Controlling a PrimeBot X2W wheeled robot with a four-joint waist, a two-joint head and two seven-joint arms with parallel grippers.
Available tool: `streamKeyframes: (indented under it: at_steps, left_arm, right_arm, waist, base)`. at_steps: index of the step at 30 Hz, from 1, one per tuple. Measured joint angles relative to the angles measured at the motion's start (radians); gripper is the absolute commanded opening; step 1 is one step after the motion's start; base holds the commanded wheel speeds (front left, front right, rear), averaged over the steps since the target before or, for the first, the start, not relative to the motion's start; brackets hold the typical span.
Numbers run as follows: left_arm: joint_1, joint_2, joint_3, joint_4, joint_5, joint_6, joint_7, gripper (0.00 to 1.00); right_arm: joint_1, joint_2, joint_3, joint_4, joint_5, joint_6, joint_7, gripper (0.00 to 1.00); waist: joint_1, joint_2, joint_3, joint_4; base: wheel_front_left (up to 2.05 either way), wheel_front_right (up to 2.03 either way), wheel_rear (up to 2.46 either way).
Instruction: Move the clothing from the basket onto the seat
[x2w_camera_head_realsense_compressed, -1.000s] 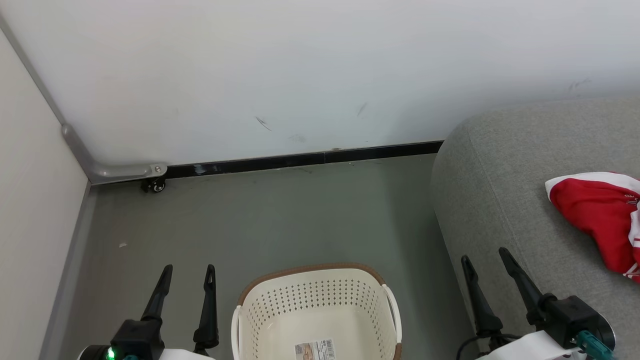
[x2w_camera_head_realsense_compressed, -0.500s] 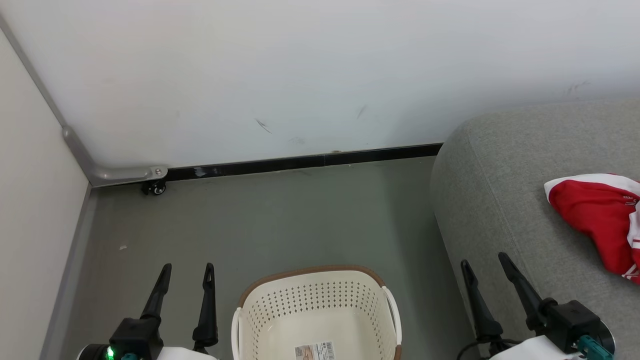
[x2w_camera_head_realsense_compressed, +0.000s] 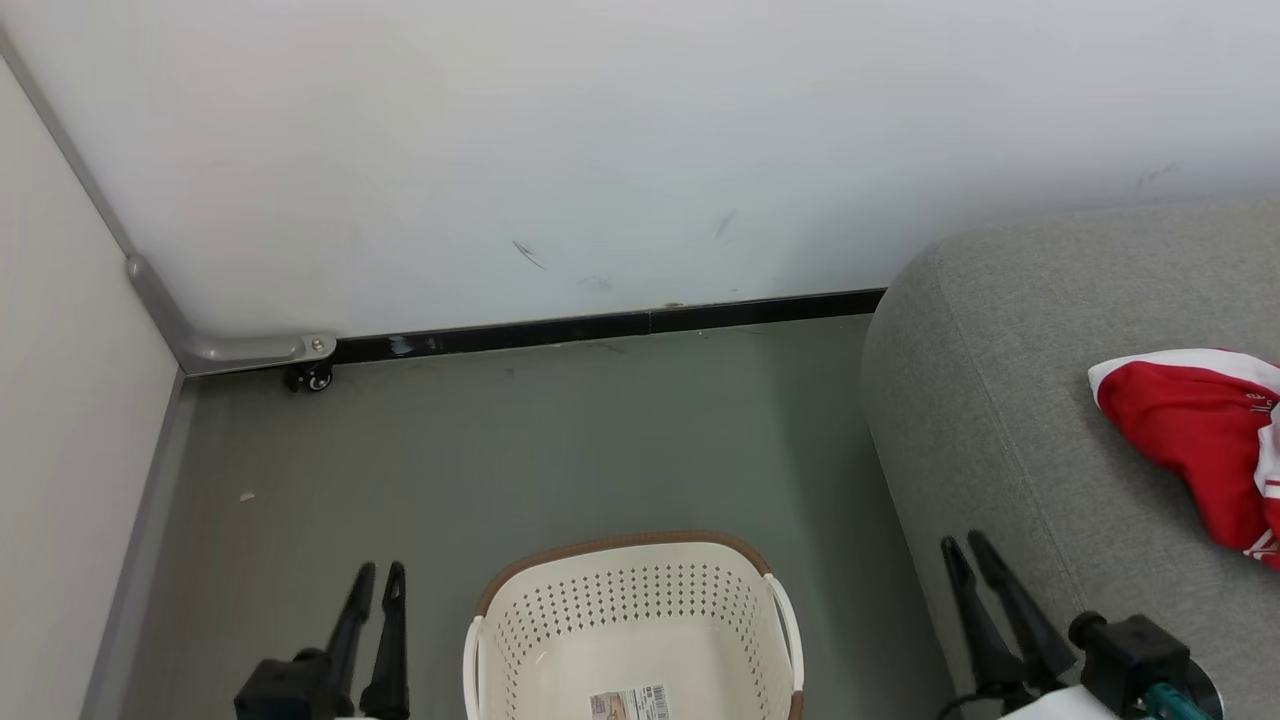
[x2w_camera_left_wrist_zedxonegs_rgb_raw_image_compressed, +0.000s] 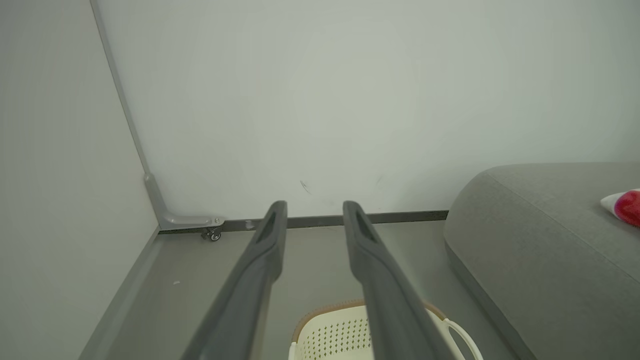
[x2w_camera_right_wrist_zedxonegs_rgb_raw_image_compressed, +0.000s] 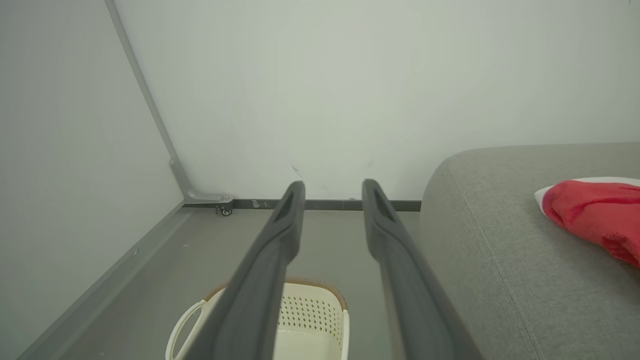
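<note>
The grey seat (x2w_camera_head_realsense_compressed: 1000, 400) stood at three o'clock, the red clothing (x2w_camera_head_realsense_compressed: 1180, 430) lying on it. The basket (x2w_camera_head_realsense_compressed: 630, 600) sat on the floor at six o'clock, its labelled bottom bare as far as I could see. The left pincer (x2w_camera_head_realsense_compressed: 382, 568) at seven and the right pincer (x2w_camera_head_realsense_compressed: 961, 541) at five were slightly spread, pinching nothing. The job looked nearly finished; best check the basket's hidden near end, arms clear of its rim.

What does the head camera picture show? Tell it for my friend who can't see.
Red and white clothing lies on the grey seat at right; the cream basket on the floor shows no clothes inside. The left gripper and right gripper flank the basket, holding nothing.
</note>
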Motion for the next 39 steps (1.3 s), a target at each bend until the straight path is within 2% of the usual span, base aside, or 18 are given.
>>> streamKeyframes:
  at_steps: [4, 12, 25, 29, 32, 39]
  left_arm:
    - [0.031, -0.007, -0.006, 0.049, 0.0, 0.0, 0.001, 0.0]
    - [0.029, -0.013, 0.03, 0.077, -0.073, -0.017, 0.032, 0.0]
    - [0.001, -0.016, 0.068, 0.094, -0.285, -0.045, 0.098, 0.0]
    - [-0.001, -0.016, 0.08, 0.094, -0.339, -0.058, 0.115, 0.0]
    - [-0.004, -0.017, 0.091, 0.094, -0.395, -0.069, 0.132, 0.0]
    - [-0.018, -0.019, 0.109, 0.094, -0.496, -0.083, 0.159, 0.0]
  right_arm:
    - [0.03, 0.003, 0.002, 0.045, 0.0, 0.0, 0.0, 0.0]
    - [0.05, 0.004, 0.022, 0.029, 0.072, 0.0, -0.001, 0.0]
    - [0.053, 0.004, 0.005, 0.009, 0.312, 0.0, 0.002, 0.0]
    - [0.051, 0.003, -0.003, 0.01, 0.374, 0.0, 0.012, 0.0]
    - [0.044, 0.0, -0.008, 0.012, 0.44, 0.0, 0.023, 0.0]
    - [0.029, -0.012, -0.013, 0.014, 0.554, 0.0, 0.037, 0.0]
  waist:
    - [0.0, 0.0, 0.0, 0.0]
    - [0.0, 0.0, 0.001, 0.0]
    - [0.0009, 0.0, 0.006, 0.006]
    - [0.004, 0.0, 0.005, 0.008]
    - [0.0081, 0.0, 0.004, 0.009]
    - [0.0145, 0.0, 0.0, 0.012]
  base:
    - [0.0, 0.0, 0.0]
    - [0.0, 0.0, 0.0]
    - [0.0, 0.0, 0.0]
    - [0.0, 0.0, 0.0]
    - [0.0, 0.0, 0.0]
    - [0.0, 0.0, 0.0]
